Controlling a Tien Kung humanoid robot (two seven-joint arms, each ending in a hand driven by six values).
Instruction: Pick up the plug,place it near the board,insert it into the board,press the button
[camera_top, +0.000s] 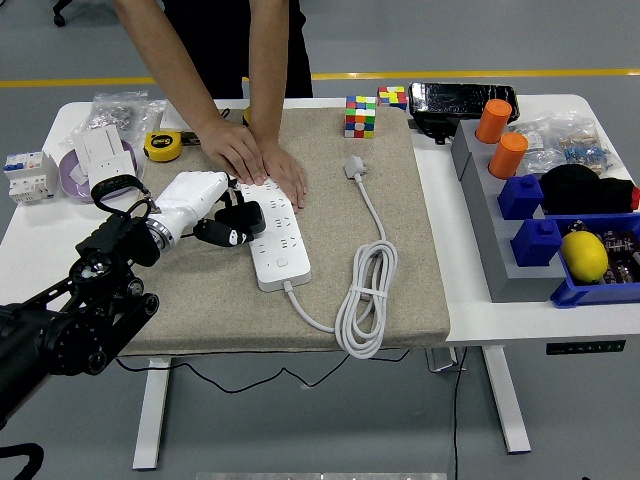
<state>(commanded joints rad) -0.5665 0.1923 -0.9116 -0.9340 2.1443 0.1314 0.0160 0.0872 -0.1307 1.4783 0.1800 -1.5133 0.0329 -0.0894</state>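
Observation:
A white power strip (273, 237) lies on the beige mat (330, 280), its white cable coiled to the right (365, 300) and ending in a grey plug head (355, 167). My left hand (215, 215), white-shelled with dark fingers, is shut on a black plug (243, 217) held at the strip's left edge, over its upper sockets. A person at the far side presses both hands (262, 165) flat on the strip's far end. My right arm is out of view.
Rubik's cubes (361, 115) sit at the mat's back edge. A yellow tape measure (161, 146), a white adapter (105, 152) and a breaker (27, 175) lie at left. Blue bins (575, 290), orange cups (508, 155) and a lemon (585, 254) stand right.

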